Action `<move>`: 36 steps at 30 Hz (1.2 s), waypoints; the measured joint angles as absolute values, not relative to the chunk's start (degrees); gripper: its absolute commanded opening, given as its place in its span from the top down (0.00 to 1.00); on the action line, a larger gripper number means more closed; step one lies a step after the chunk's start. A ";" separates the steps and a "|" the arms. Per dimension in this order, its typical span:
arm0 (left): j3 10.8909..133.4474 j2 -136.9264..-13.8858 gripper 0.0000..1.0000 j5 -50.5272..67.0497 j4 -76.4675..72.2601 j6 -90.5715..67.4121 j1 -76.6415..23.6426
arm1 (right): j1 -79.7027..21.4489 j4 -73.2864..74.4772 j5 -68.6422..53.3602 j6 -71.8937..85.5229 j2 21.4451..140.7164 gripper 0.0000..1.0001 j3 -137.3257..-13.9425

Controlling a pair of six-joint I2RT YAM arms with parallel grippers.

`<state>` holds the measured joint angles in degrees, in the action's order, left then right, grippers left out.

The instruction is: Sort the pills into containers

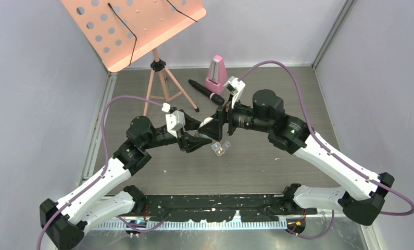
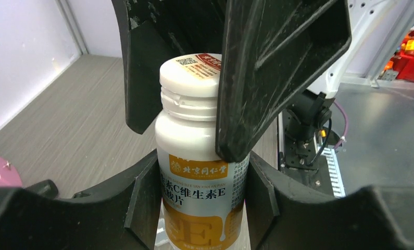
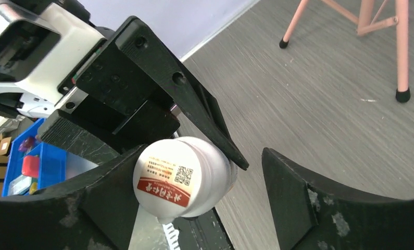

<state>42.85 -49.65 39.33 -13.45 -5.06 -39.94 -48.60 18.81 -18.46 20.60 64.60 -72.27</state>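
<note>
My left gripper (image 1: 198,138) (image 2: 199,179) is shut on the body of a white bottle (image 2: 197,156) with an orange label and holds it above the table. The bottle's white cap (image 3: 178,177) lies between the fingers of my right gripper (image 1: 218,124) (image 3: 202,164). Those jaws are open: the cap rests against one finger and the other finger (image 3: 298,198) stands apart from it. The clear two-compartment pill box (image 1: 220,148) lies on the table just below both grippers. A tiny orange-yellow speck shows in it; no other pills can be made out.
A pink music stand (image 1: 134,26) on a tripod (image 1: 163,86) stands at the back left. A black microphone (image 1: 205,92) and a pink metronome (image 1: 216,74) lie behind the grippers. Grey walls close in the left, right and back.
</note>
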 measured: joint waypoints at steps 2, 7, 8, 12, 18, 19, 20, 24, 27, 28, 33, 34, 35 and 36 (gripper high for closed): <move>42.87 -49.87 1.00 38.44 -12.58 -4.43 -39.94 | -49.06 20.34 -17.93 20.27 66.00 0.24 -73.03; 42.87 -50.63 0.97 35.53 -10.50 -3.51 -39.72 | -49.54 22.35 -16.84 20.14 68.62 0.39 -73.76; 42.87 -50.70 0.93 34.89 -9.85 -3.36 -39.72 | -49.54 22.48 -16.71 20.14 68.86 0.46 -73.76; 42.83 -50.83 0.57 33.10 -8.40 -2.79 -39.72 | -49.71 22.61 -16.29 20.25 69.84 0.67 -73.95; 39.97 -49.04 0.07 28.18 -8.54 -2.35 -39.72 | -49.89 22.68 -14.09 21.89 72.75 0.73 -74.19; 39.18 -48.42 0.03 26.92 -8.64 -2.42 -39.75 | -49.89 22.61 -12.97 22.72 73.60 0.73 -73.87; 38.24 -47.68 0.01 25.41 -8.78 -2.42 -39.75 | -49.89 22.57 -11.64 23.40 74.39 0.73 -73.30; 35.05 -45.32 0.01 18.81 -7.79 -2.55 -39.72 | -50.17 21.74 -6.37 26.74 77.25 0.73 -70.24; 32.38 -42.65 0.01 11.88 -4.75 -2.83 -39.75 | -50.96 20.78 -1.13 28.95 80.20 0.73 -68.31; 31.51 -41.41 0.01 9.19 -3.14 -3.05 -39.75 | -51.33 20.45 0.58 29.54 81.49 0.73 -68.14; 30.06 -34.26 0.04 -4.95 6.31 -5.91 -39.72 | -54.76 17.12 8.71 31.44 88.60 0.73 -68.10; 30.06 -32.86 0.05 -7.55 7.66 -6.70 -39.75 | -55.70 16.58 10.26 31.79 90.15 0.73 -68.10; 30.06 -31.81 0.05 -9.58 8.84 -7.33 -39.72 | -56.51 16.19 11.79 32.14 91.50 0.73 -68.10; 30.09 -30.55 0.05 -12.23 10.33 -8.16 -39.72 | -57.32 15.88 13.21 32.49 92.73 0.73 -68.10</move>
